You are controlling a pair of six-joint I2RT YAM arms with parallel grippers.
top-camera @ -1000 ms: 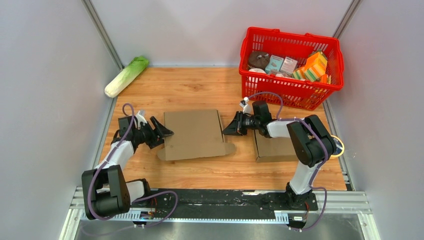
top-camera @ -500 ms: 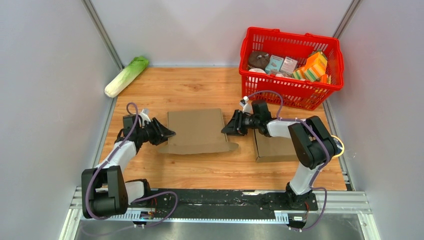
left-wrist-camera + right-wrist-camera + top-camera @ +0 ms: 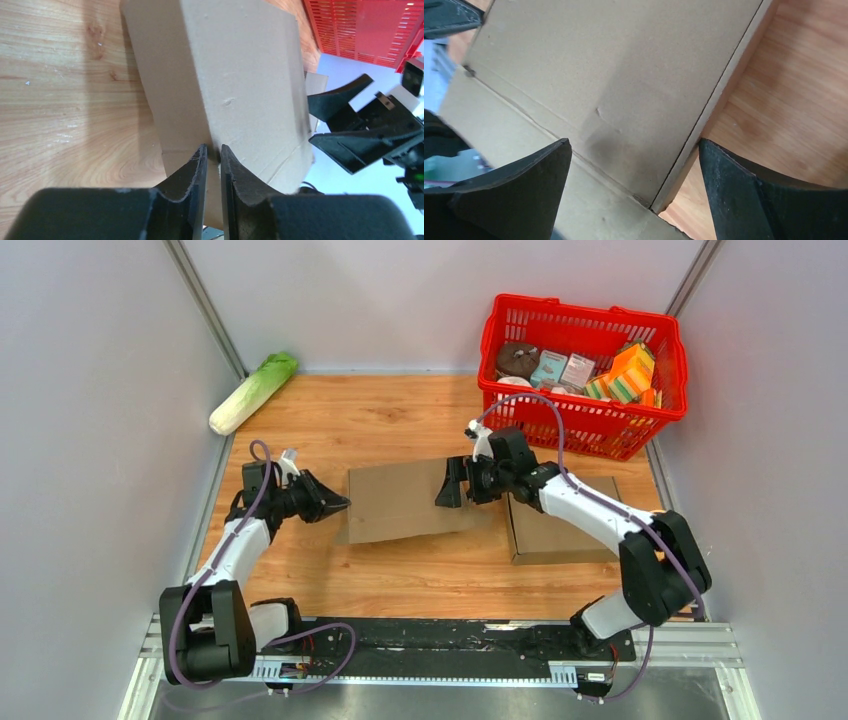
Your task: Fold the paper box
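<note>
Box [image 3: 400, 502] edge pinched by left pincer [image 3: 212, 150]; right pincer [image 3: 634, 145] spread astride opposite edge

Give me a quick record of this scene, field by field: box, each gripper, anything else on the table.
paper box: lid down, front flap still out, mid-table
left gripper: shut on the box's left edge
right gripper: open, straddling the box's right edge
second cardboard: flat, right of the box
red basket: rear right
cabbage: rear left
</note>
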